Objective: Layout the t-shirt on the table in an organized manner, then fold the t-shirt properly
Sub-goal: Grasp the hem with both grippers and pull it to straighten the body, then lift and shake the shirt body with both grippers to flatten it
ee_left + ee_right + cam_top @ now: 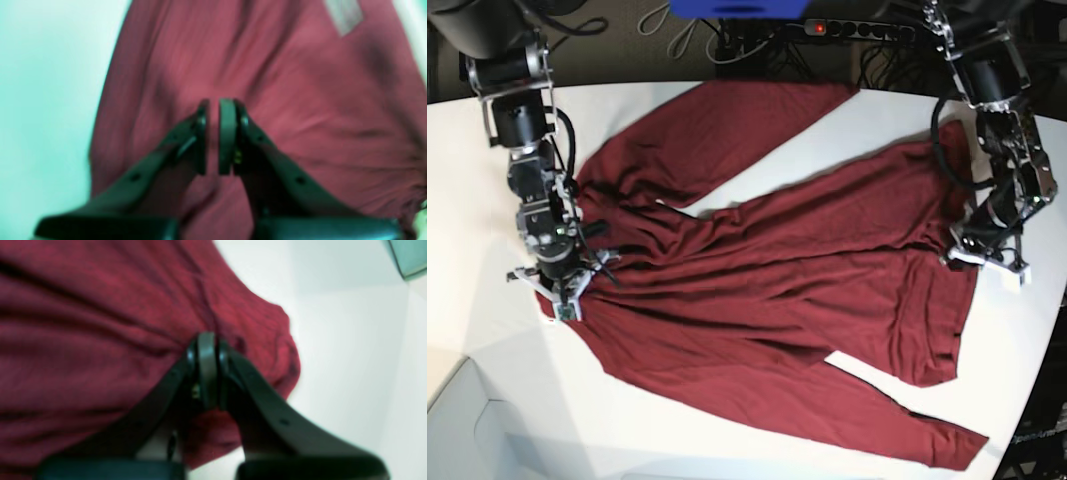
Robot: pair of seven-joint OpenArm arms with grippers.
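Note:
The maroon t-shirt [777, 290] lies spread and wrinkled across the white table [757, 180]. One long sleeve [747, 115] reaches toward the back and the other sleeve [897, 425] runs along the front edge. My right gripper [562, 297] stands at the shirt's left end. In the right wrist view the gripper [207, 338] is shut above the t-shirt [83, 356], holding none of it. My left gripper [980, 255] is at the shirt's right edge. In the left wrist view its jaws [213, 103] are pinched together over the t-shirt [300, 100], near a gap where the white table shows.
A power strip [857, 28] and cables lie behind the table's back edge, beside a blue object [737, 8]. The table's curved front edge runs near the bottom left corner [457, 385]. A teal object [410, 256] shows at the top right of the right wrist view.

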